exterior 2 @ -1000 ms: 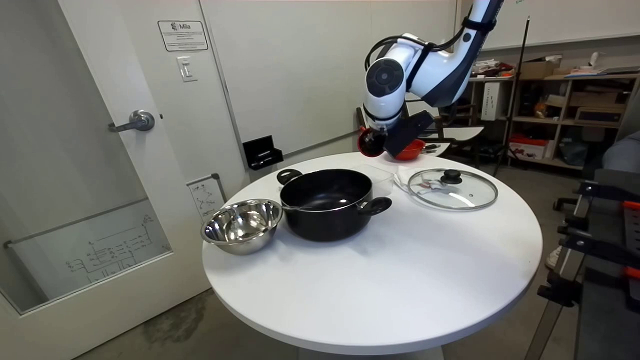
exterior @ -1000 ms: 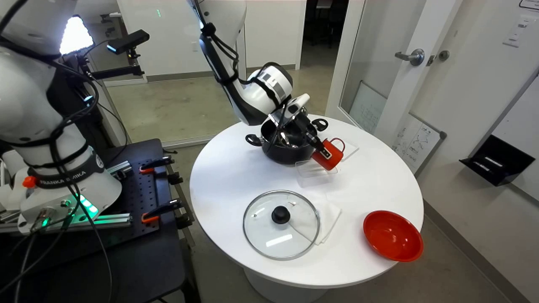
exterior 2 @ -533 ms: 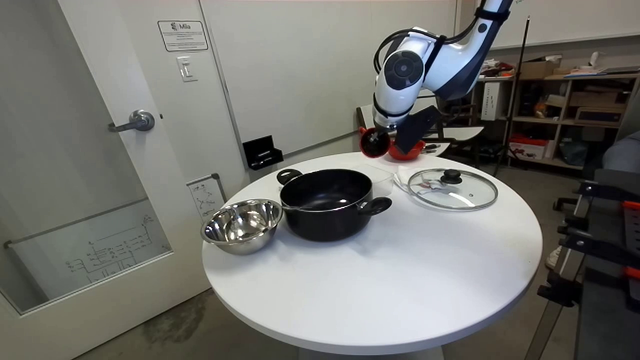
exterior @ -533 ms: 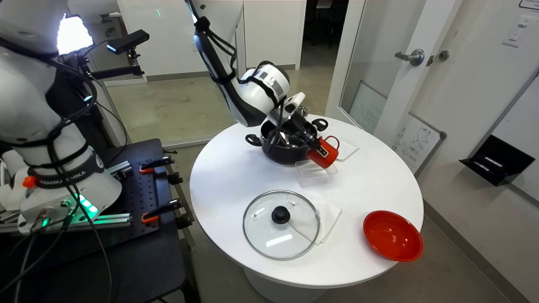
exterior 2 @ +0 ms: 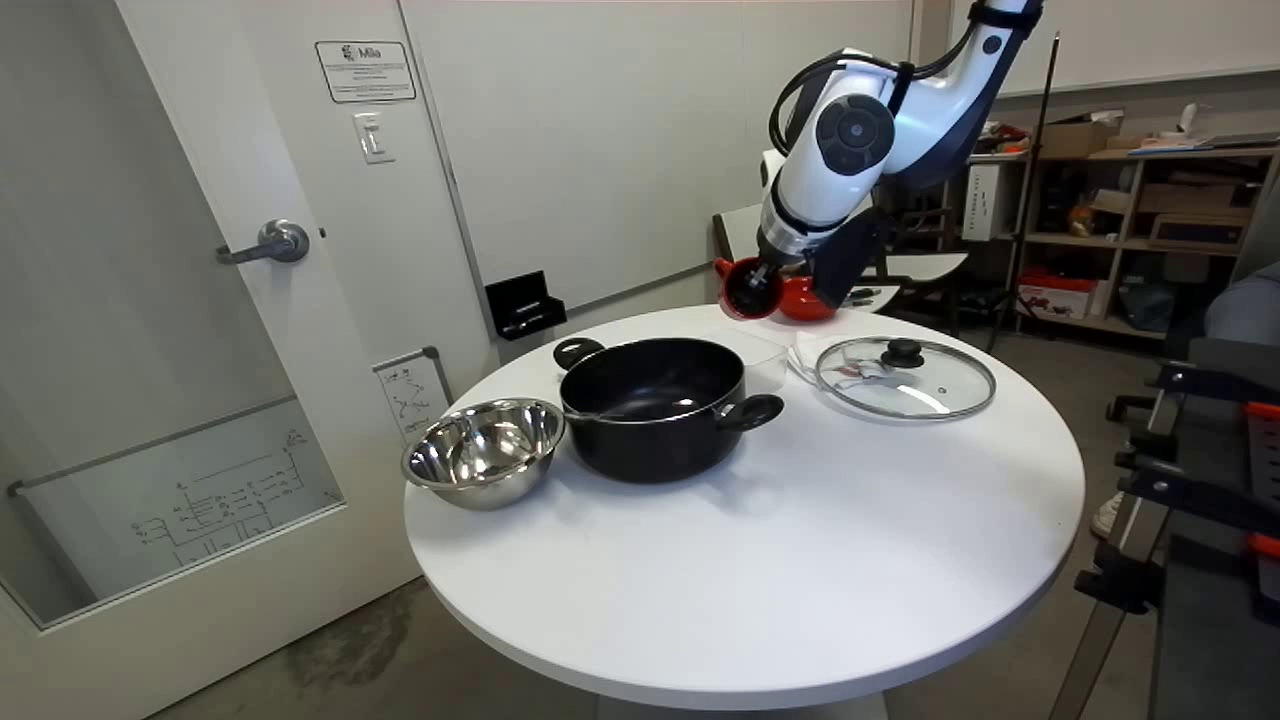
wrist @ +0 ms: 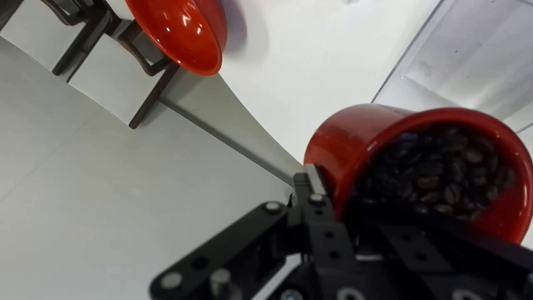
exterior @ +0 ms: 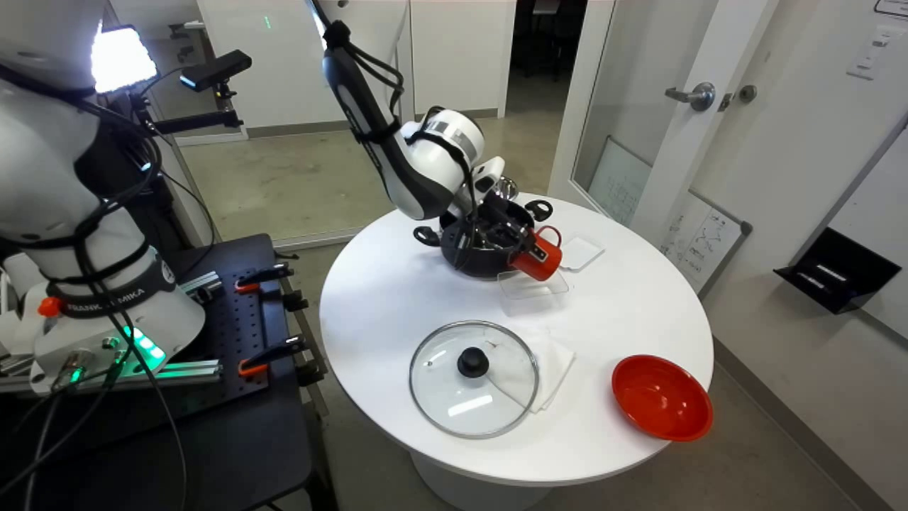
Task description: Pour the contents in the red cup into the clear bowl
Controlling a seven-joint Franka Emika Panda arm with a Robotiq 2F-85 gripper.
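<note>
White table [exterior: 613,319] below, the red cup [exterior: 545,262] hangs, its wall between the jaws.

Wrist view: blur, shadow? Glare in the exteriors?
Wrist view: gripper fingers out of focus, beans dim inside the red cup, shadow beside the red bowl; both exterior views: glare streak on the glass lid; in an exterior view: lamp blown out.

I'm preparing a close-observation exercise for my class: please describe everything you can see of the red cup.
The red cup is small, round-walled and glossy, with a looped red handle; its material is unclear. Inside lie many dark pieces that look like coffee beans. It is tilted, raised off the white table. The hand pinches its wall from inside and outside. In an exterior view it overlaps the edge of the clear bowl, apparently above it.
</note>
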